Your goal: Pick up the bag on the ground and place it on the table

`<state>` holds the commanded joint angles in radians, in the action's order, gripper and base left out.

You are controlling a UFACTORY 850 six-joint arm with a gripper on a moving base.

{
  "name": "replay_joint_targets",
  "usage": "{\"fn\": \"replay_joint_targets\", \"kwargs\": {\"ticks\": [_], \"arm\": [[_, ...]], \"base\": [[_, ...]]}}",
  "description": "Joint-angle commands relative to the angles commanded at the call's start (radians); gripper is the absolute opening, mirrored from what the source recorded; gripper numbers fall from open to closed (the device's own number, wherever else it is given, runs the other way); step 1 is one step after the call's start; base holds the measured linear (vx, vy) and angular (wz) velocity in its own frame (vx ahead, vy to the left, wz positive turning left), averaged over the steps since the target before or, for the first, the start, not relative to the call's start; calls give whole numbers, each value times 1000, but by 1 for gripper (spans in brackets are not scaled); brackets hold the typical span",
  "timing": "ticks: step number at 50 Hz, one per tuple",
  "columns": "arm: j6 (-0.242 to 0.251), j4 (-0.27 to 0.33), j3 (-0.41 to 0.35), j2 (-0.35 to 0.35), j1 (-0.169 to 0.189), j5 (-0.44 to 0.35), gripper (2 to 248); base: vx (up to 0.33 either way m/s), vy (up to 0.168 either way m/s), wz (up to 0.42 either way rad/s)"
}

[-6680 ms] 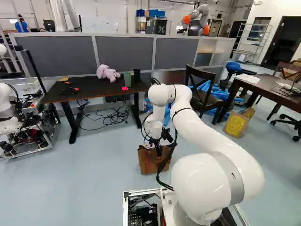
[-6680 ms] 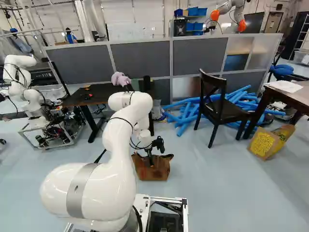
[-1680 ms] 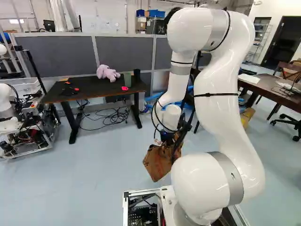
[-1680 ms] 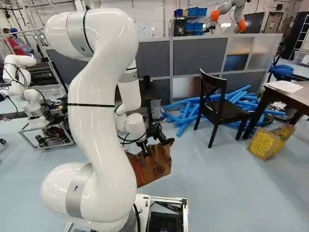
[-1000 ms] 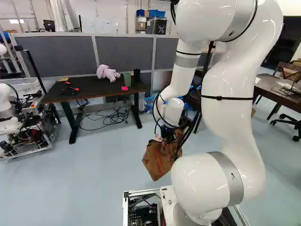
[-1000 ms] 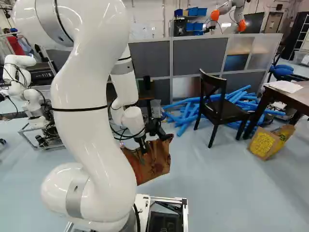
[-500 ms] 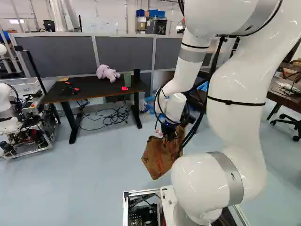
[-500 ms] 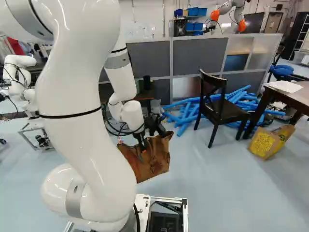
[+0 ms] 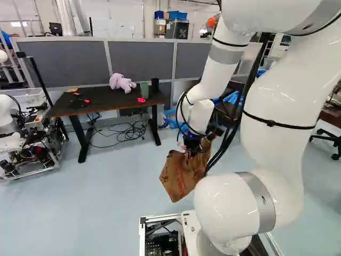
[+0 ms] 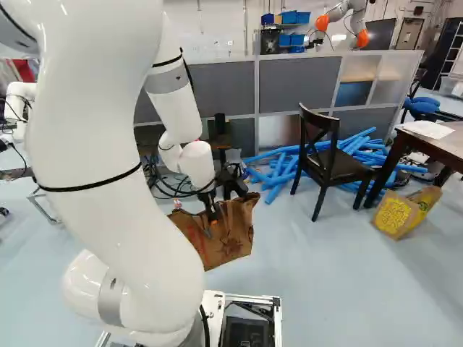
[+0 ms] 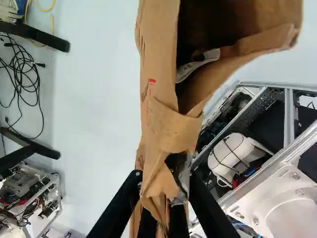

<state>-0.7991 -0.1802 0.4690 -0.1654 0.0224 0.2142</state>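
In the right base view my gripper (image 10: 211, 211) holds the brown paper bag (image 10: 230, 238), which hangs tilted above the floor. The same bag (image 9: 184, 173) shows in the left base view, well in front of the dark table (image 9: 109, 102). Seen from the wrist, the gripper (image 11: 163, 186) is shut on the crumpled paper edge and handle of the bag (image 11: 157, 124). The bag's mouth gapes ahead of the fingers. Part of the bag is hidden behind my arm in the left base view.
On the table are a plush toy (image 9: 121, 82), a green cup (image 9: 144, 89) and small red tools (image 9: 84, 100). Grey partitions (image 9: 141, 61) stand behind. A chair (image 10: 327, 155), blue tubes (image 10: 278, 173) and a yellow-printed bag (image 10: 405, 211) stand beyond; another robot (image 9: 21, 133) is far left.
The bag stood on the floor before; my gripper has lifted it clear and tilted it. Over the last second my arm has kept swinging, with the bag shifting only slightly. The base has stayed put.
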Motion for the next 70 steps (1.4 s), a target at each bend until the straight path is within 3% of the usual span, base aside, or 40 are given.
{"fn": "replay_joint_targets", "kwargs": {"ticks": [70], "arm": [[0, 0, 92, 211, 8, 333, 21]], "base": [[0, 0, 0]]}}
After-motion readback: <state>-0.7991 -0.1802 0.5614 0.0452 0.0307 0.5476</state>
